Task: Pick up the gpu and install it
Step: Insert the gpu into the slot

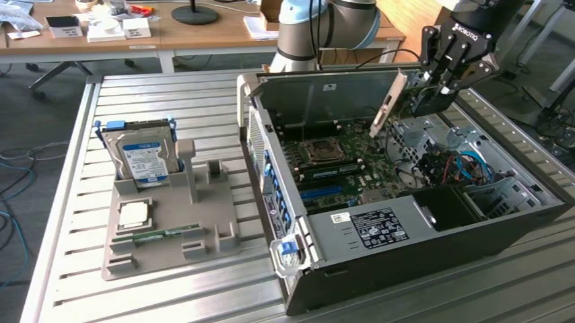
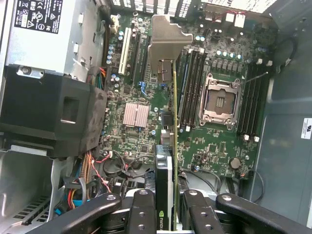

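Bright even light; pale glare on table (image 1: 72, 222).

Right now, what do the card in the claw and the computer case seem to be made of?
The gpu: thin green board edge, likely fibreglass laminate; black shroud, probably plastic; pale matte sheet-metal bracket. The computer case: black painted outside, dull bare grey sheet metal inside, probably steel.

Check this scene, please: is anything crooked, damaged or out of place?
Nothing looks damaged or spilled. The one thing askew is the gpu: gripped in the jaws above the open computer case, it hangs tilted in the exterior view, its pale bracket leaning, not yet seated on the motherboard.
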